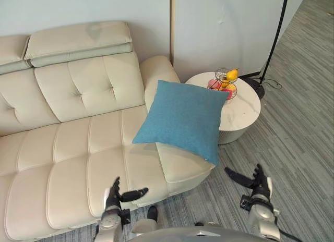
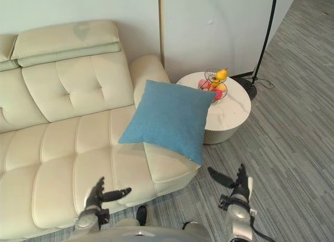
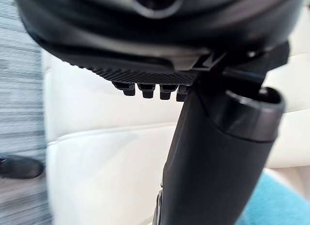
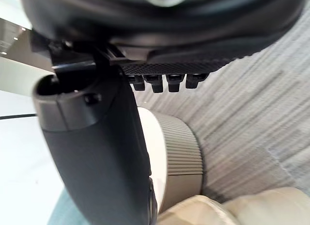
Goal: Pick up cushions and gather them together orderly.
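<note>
floor (image 1: 292, 127): grey striped carpet, from 12 to 6 o'clock down the right side of the head view.
sofa (image 1: 68, 148): cream, tufted back, takes the whole 7 to 11 o'clock side; armrest end sits near centre.
wall: pale, runs behind the sofa and the bench at 12 o'clock.
cushion (image 1: 182, 119): one blue square cushion, at the armrest end of the sofa. It lies tilted, top edge propped on the armrest, low corner pointing to 5 o'clock and reaching the armrest's front end. Neither robot hand touches it.
bench (image 1: 245, 109): round, white top, ribbed side (a small side table), just beside the armrest, at 2 o'clock from the cushion. The cushion's right corner overlaps it in the head view; cannot tell if they touch.
floor lamp (image 1: 274, 38): thin black pole, dark round base on the carpet at 1 o'clock from the bench.
fruit basket (image 1: 225, 83): wire, on the bench's far side, yellow and pink-red fruit inside.
left robot hand (image 1: 117, 196): at 7 o'clock, over the sofa's front edge, fingers straight up, thumb spread toward 3 o'clock, holding nothing.
right robot hand (image 1: 255, 179): at 5 o'clock, over the carpet, well apart from the cushion, fingers straight, thumb out toward 9 o'clock, empty.
</note>
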Motion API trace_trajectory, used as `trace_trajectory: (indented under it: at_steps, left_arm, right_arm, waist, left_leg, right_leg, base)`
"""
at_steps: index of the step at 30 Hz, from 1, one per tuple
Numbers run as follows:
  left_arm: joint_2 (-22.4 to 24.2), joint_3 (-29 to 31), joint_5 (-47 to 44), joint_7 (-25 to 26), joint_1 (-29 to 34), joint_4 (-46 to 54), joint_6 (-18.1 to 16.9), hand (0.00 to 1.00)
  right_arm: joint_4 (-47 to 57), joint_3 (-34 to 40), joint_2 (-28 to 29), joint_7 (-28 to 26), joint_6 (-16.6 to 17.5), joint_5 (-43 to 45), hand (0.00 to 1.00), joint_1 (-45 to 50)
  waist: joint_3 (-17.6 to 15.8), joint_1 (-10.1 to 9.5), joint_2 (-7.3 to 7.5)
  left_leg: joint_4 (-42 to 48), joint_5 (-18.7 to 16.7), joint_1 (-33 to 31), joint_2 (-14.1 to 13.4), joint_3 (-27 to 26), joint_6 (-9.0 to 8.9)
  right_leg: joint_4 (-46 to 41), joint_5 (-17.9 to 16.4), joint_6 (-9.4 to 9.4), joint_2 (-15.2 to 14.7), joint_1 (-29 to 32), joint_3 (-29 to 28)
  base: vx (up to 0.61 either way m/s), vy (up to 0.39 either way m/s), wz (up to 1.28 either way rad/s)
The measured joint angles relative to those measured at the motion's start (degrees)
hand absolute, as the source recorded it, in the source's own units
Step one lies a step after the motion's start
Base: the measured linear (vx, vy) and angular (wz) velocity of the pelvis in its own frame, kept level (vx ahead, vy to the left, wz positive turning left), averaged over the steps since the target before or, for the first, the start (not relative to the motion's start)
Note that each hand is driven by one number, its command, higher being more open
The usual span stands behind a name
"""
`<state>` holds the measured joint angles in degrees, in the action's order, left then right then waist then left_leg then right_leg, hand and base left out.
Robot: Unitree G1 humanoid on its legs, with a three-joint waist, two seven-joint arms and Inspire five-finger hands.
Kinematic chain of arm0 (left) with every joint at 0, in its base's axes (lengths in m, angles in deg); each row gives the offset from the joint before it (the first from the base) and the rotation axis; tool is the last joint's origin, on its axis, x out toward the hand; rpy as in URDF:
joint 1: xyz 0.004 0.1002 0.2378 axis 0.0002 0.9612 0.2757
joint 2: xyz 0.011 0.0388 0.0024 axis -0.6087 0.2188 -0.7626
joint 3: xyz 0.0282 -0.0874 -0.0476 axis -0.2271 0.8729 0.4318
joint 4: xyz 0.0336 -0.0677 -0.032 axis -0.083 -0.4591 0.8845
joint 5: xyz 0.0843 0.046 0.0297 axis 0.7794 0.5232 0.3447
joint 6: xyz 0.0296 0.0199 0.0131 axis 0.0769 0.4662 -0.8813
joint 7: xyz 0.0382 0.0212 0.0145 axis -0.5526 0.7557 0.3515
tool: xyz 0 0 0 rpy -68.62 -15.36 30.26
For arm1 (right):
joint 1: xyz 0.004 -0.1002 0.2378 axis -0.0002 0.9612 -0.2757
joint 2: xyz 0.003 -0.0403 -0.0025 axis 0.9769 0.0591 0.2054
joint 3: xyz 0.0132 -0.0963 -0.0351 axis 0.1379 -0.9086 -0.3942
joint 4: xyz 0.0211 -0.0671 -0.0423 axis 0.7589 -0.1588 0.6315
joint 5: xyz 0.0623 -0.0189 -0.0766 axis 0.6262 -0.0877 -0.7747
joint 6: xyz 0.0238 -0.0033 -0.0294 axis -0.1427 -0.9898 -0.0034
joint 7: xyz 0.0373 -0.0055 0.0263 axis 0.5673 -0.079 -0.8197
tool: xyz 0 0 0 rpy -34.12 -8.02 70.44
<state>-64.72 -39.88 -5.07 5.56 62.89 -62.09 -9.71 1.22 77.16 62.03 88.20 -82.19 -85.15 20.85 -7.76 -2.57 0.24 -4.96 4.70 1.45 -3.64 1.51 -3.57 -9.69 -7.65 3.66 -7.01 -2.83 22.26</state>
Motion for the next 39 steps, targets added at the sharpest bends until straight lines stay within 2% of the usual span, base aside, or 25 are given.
trace_trajectory:
  at_steps: [4, 10, 13, 20, 24, 25, 28, 33, 39]
  left_arm:
    - [-2.22, 4.04, -0.07, 2.02, -0.79, 8.8, -0.24, 1.0]
    - [-2.71, 3.73, -1.45, 3.63, -4.91, 11.84, -0.25, 1.0]
    - [-2.71, 3.24, -1.84, 5.63, -9.71, 11.85, -0.25, 1.0]
    - [-3.74, -2.22, -2.73, 10.21, -25.65, 11.37, -0.27, 1.0]
    - [-4.28, -4.72, -2.71, 11.56, -34.54, 6.06, -0.33, 1.0]
    - [-4.44, -6.17, -2.72, 12.07, -36.42, 4.12, -0.31, 0.0]
    - [-4.85, -10.34, -2.88, 12.09, -41.46, 0.73, -0.11, 0.0]
    - [-6.47, -12.68, -4.16, 12.93, -47.8, 0.45, -0.11, 0.0]
    - [-7.58, -14.22, -7.4, 13.07, -51.14, 0.52, -0.25, 0.0]
  right_arm:
    - [3.95, 1.46, -1.86, -0.19, 0.36, 0.12, 1.0, -1.83]
    - [4.24, -0.11, -2.74, -0.97, 0.41, 1.98, 1.0, -5.84]
    - [4.22, -3.15, -3.1, -0.9, 0.42, 2.8, 1.0, -8.78]
    - [2.19, -10.33, -3.05, 1.0, 0.51, 6.49, 1.0, -20.78]
    - [-0.94, -12.85, -2.16, 1.98, 0.57, 7.67, 1.0, -28.36]
    - [-1.63, -13.29, -1.99, 2.68, 0.58, 9.32, 0.0, -29.79]
    - [-2.79, -14.91, -2.03, 4.1, 0.63, 11.59, 0.0, -34.1]
    - [-4.02, -17.76, -2.86, 4.95, 1.04, 13.82, 0.0, -42.01]
    - [-4.01, -18.07, -3.54, 5.86, 2.36, 16.23, 0.0, -45.14]
  waist:
    - [0.52, 0.04, -0.08]
    - [0.52, 0.03, -0.1]
    - [0.35, -0.17, -0.11]
    - [-6.25, -0.35, -0.04]
    - [-10.42, -0.93, 0.01]
    - [-11.05, -0.95, 0.12]
    - [-13.23, -0.9, 0.6]
    - [-16.11, -0.91, 0.57]
    - [-16.88, -0.81, 0.18]
  left_leg:
    - [0.04, 0.01, 0.1, 0.38, -0.89, -0.02]
    - [0.04, 0.01, -0.9, 0.19, -2.0, -0.02]
    - [0.15, 0.39, -4.23, -0.32, -2.48, -0.05]
    - [2.5, 2.35, -13.12, -0.71, -2.71, 0.49]
    - [4.07, 2.96, -17.28, -0.99, -3.61, 0.73]
    - [4.46, 3.04, -18.4, -1.02, -3.7, 0.76]
    - [5.34, 3.35, -20.59, -1.08, -3.82, 0.6]
    - [5.38, 4.59, -23.1, -1.36, -3.64, 0.37]
    - [5.17, 5.43, -24.55, -1.28, -3.26, 0.43]
  right_leg:
    - [1.56, 0.5, -0.08, 0.19, -0.27, -0.33]
    - [3.47, 1.78, -0.57, 0.68, 0.35, -1.22]
    - [3.66, 2.93, -1.16, 1.48, 3.87, -2.0]
    - [3.15, 6.21, -1.89, 1.87, 12.06, -2.8]
    - [2.45, 7.62, -2.28, 1.99, 16.29, -3.95]
    - [2.18, 7.78, -2.38, 1.96, 17.44, -4.07]
    - [0.83, 7.81, -2.44, 1.79, 19.99, -4.4]
    - [-0.92, 8.05, -2.85, 1.79, 23.24, -4.43]
    - [-2.47, 7.97, -3.05, 1.42, 25.33, -4.19]
  base:
    - [0.08, -0.001, -0.04]
    - [0.02, 0.003, -0.08]
    - [-0.08, 0.012, -0.11]
    - [-0.14, 0.025, -0.03]
    - [-0.12, 0.011, -0.13]
    - [-0.1, 0.007, -0.07]
    - [-0.06, -0.002, -0.05]
    - [-0.06, -0.016, -0.01]
    - [-0.05, -0.035, 0.03]
